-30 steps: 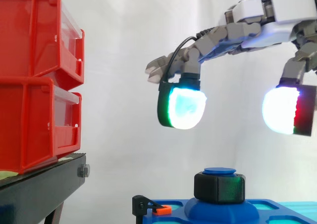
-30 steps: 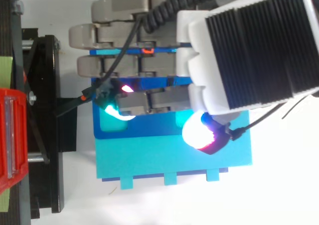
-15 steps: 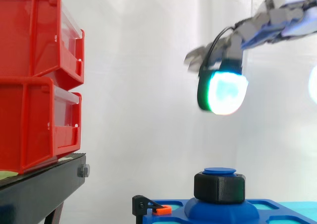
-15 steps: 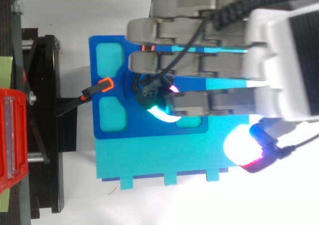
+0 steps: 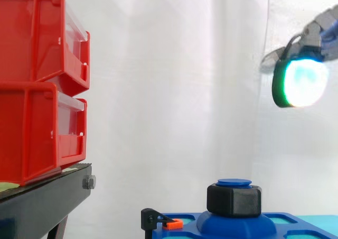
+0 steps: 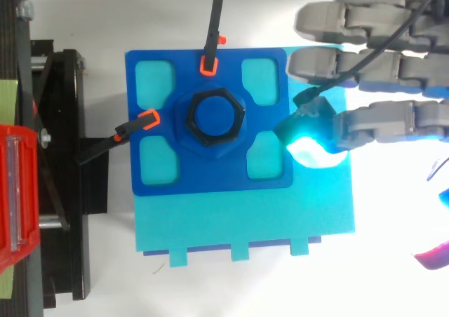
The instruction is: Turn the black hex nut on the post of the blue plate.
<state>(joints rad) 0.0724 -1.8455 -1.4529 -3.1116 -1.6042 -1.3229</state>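
While straight fingers [image 6: 351, 64] hold nothing, the black hex nut [image 6: 189, 118] rings its blue post [image 6: 210, 115].

Nut [image 5: 234, 199] on post [image 6: 214, 115], bins [image 5: 42, 85] at left

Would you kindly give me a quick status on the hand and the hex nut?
Hand open, high right of blue plate. Black hex nut on post, untouched. Nothing between them.

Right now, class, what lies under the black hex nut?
The black hex nut rests on the blue plate's raised dome. The blue post's cap shows above it; the shaft inside is covered.
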